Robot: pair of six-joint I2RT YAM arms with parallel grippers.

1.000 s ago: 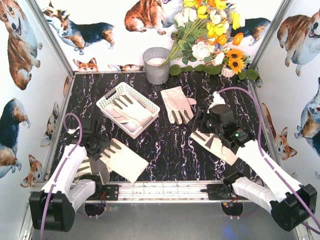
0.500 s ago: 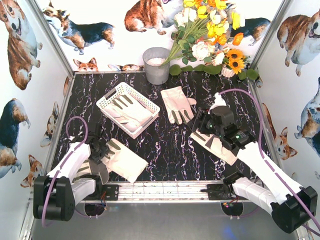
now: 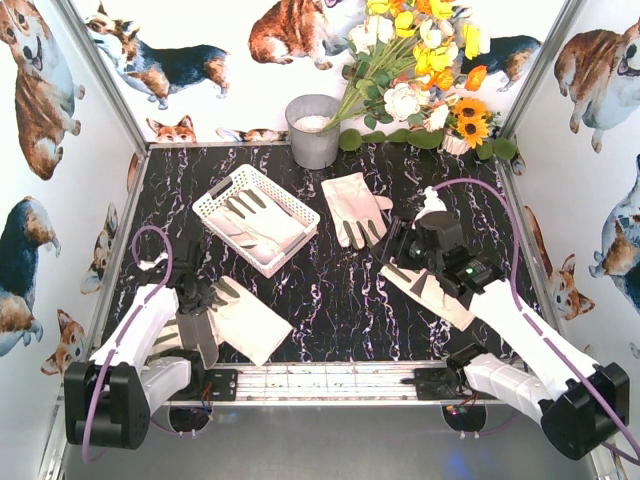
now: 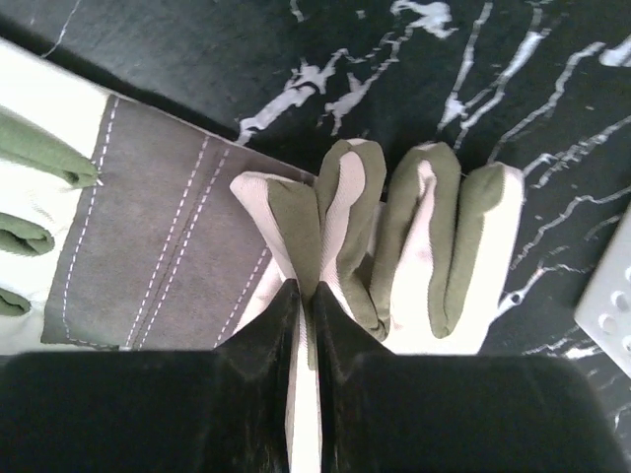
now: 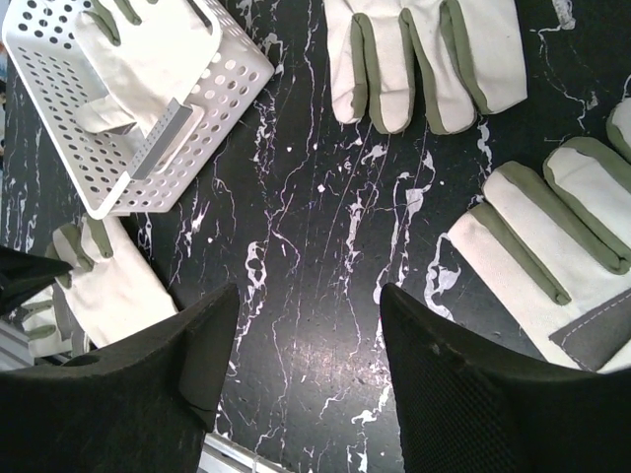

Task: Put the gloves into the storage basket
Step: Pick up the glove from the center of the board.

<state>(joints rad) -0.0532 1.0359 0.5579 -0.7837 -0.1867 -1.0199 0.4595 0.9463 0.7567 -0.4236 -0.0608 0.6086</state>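
Lower left, the left fingers (image 4: 278,325) are pinched shut on one finger of a glove (image 4: 424,236) lying on the tabletop (image 4: 197,49), probably to carry it to the storage basket (image 3: 285,193) up left of centre. The right fingers (image 5: 197,345) hang wide apart, holding nothing.

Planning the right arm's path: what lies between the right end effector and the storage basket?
One loose glove lies flat there, fingers toward the near edge; the top view shows it.

One glove (image 3: 255,225) inside the storage basket (image 3: 286,191)
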